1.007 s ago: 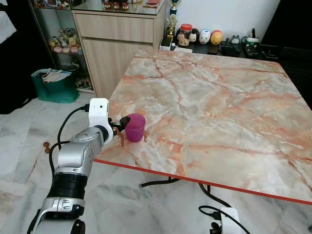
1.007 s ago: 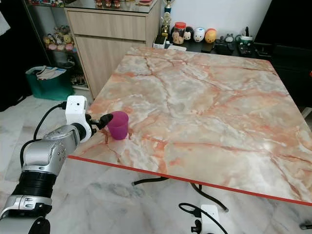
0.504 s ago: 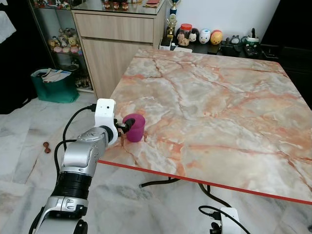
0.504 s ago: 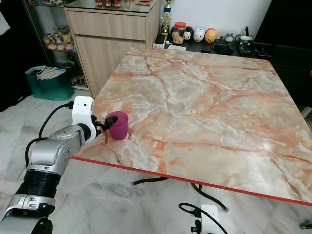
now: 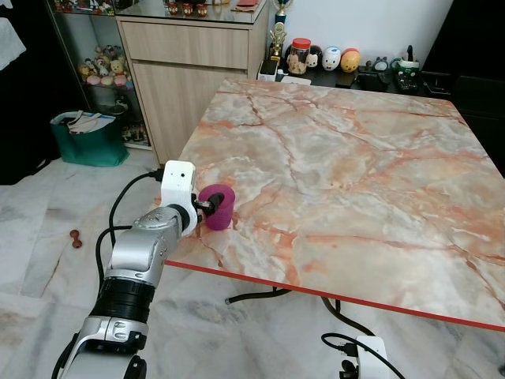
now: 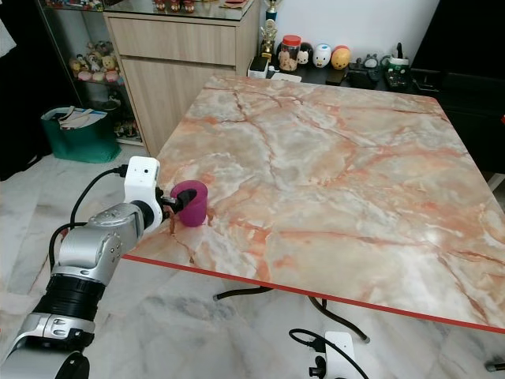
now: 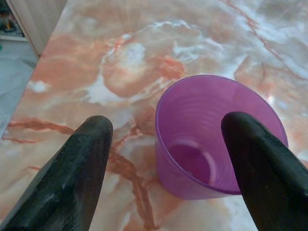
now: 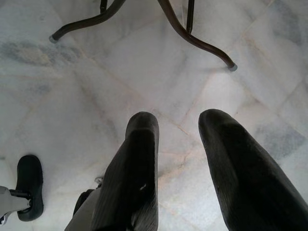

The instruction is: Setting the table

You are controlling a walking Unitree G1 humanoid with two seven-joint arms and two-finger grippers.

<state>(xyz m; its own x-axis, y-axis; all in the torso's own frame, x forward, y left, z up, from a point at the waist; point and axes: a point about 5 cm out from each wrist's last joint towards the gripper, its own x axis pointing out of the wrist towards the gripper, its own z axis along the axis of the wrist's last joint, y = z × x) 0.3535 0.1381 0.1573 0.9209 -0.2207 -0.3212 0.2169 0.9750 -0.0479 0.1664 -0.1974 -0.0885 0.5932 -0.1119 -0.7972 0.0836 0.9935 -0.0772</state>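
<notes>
While the purple cup (image 5: 218, 207) stands upright near the table's (image 5: 371, 181) left front corner, the left gripper (image 7: 168, 159) is held at its 9 o'clock side in the head views. Fingers (image 7: 72, 178) are spread apart: one is set over the cup's open mouth, the other outside the wall on bare marble, so the rim is straddled without visible contact. Long axis is vertical, mouth up. No label or writing is seen. Right gripper (image 8: 178, 159) is hung over the floor (image 8: 72, 96), fingers parted.
</notes>
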